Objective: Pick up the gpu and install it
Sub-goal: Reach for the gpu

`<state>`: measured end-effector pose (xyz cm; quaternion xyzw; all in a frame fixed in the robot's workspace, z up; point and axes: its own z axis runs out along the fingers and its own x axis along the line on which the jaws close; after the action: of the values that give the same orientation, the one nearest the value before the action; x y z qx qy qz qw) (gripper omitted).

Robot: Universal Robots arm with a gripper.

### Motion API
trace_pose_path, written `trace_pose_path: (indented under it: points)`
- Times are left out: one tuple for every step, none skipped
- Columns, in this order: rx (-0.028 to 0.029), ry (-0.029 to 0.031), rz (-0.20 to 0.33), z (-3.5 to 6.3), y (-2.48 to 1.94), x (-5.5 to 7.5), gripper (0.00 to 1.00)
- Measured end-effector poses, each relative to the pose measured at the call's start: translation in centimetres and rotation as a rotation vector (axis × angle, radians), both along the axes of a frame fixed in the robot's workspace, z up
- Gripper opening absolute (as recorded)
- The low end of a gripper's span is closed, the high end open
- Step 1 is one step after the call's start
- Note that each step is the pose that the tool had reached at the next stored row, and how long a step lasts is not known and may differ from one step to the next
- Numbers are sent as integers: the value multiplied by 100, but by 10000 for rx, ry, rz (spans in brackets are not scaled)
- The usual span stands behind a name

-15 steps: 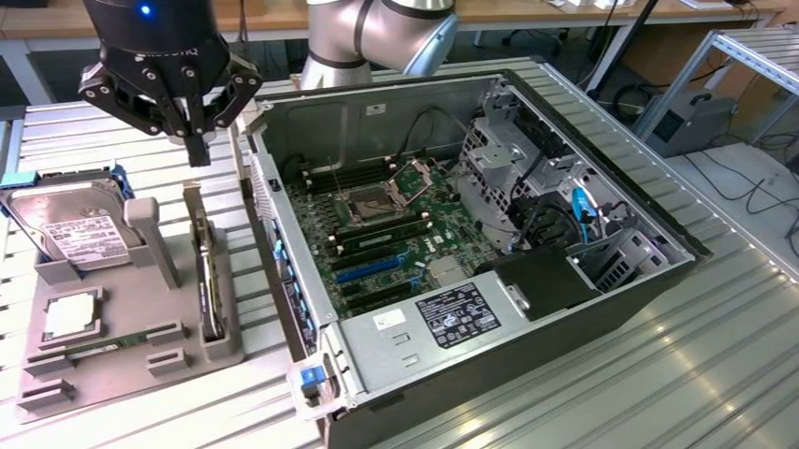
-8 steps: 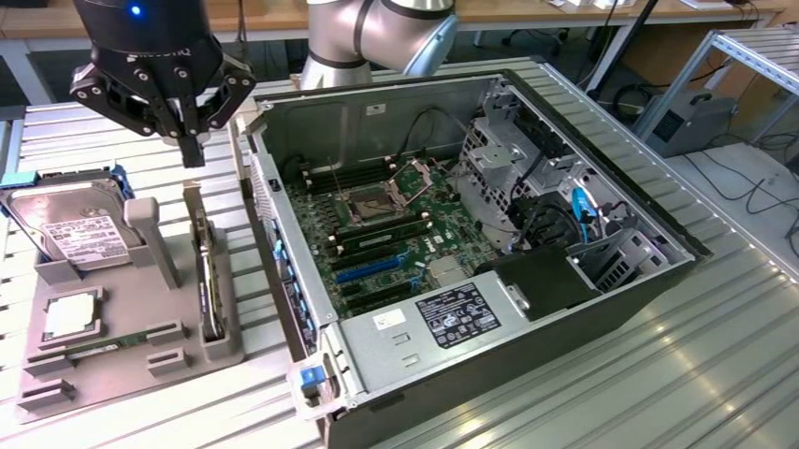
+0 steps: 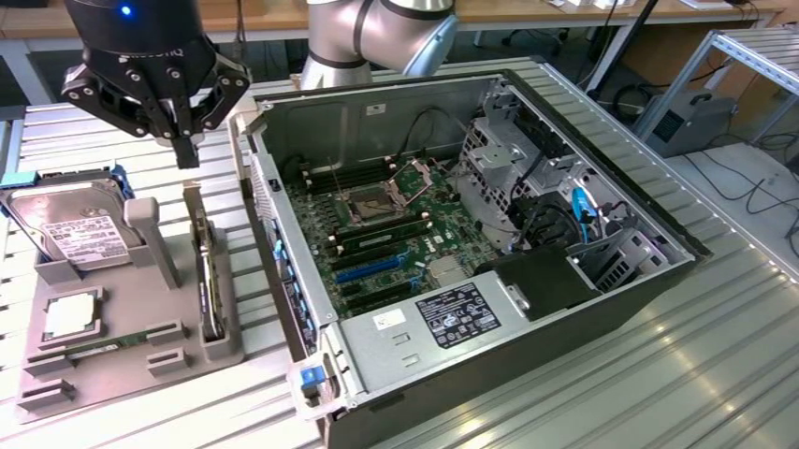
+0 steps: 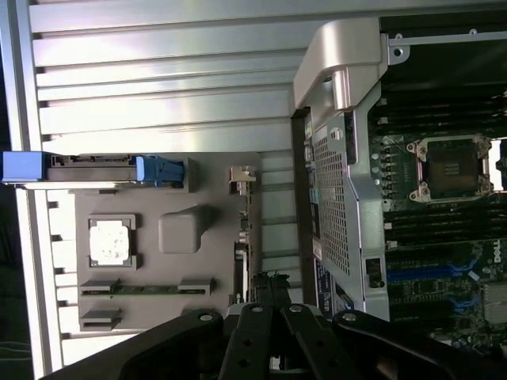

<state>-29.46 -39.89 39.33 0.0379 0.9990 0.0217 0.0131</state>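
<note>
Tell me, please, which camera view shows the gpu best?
The exterior view: the gpu stands on edge in the gray holder, its long side visible. In the wrist view the gpu is just a thin edge beside the gripper.

Ribbed aluminium table top [image 3: 675, 374] with soft glare along its slats, wooden workbench [image 3: 525, 13] across the back, metal-framed rack [image 3: 762, 56] on the exterior view's right, grey box [image 3: 690, 120] standing beneath it, black cables [image 3: 755, 192] trailing over a pale floor [image 3: 699, 173]
</note>
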Motion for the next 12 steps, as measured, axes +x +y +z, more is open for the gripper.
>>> trace_pose_path:
  points:
    - [0, 0, 1, 0, 0, -5, 11]
    - [0, 0, 0, 0, 0, -11, 11]
    - [0, 0, 0, 0, 0, -18, 11]
    - [0, 0, 0, 0, 0, -27, 11]
    - [0, 0, 0, 0, 0, -32, 11]
    - [0, 0, 0, 0, 0, -39, 11]
    - [0, 1, 0, 0, 0, -44, 11]
    - [0, 0, 0, 0, 0, -50, 11]
    - [0, 0, 0, 0, 0, -55, 11]
    - [0, 0, 0, 0, 0, -60, 11]
    - [0, 0, 0, 0, 0, -70, 11]
    - [0, 0, 1, 0, 0, -76, 11]
